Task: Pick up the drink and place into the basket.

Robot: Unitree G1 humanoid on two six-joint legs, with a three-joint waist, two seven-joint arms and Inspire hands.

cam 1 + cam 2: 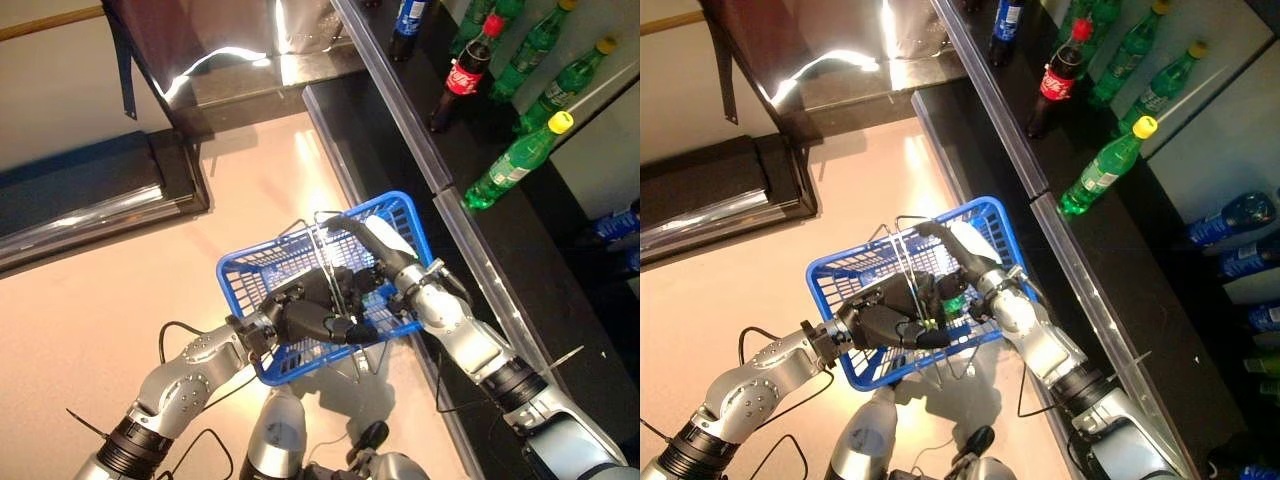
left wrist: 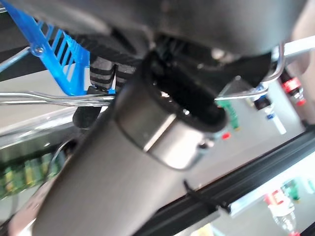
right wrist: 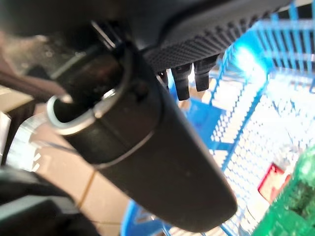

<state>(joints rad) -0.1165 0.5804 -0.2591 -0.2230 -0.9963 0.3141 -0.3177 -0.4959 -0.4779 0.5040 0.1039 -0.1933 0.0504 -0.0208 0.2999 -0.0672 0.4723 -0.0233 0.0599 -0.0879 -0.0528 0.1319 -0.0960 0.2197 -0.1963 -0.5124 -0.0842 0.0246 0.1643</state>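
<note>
- Shelf (image 1: pixel 470 240): long dark ledge at robot's right, stocked with plastic bottles (image 1: pixel 520 160) lying and standing within reach.
- Basket (image 1: pixel 400 215): blue plastic lattice with wire handles, carried low before robot so drink drops straight in.
- Left hand (image 1: pixel 310 320): fingers curled round handle.
- Right hand (image 1: pixel 385 255): inside basket; fingers fully open.
- Drink (image 1: pixel 954 303): green bottle, in basket by right hand.

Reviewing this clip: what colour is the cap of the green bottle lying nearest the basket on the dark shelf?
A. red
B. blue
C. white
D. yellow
D. The green bottle on the dark shelf, the one closest to the blue basket, ends in a yellow cap; the red cap belongs to the cola bottle farther along.
</note>
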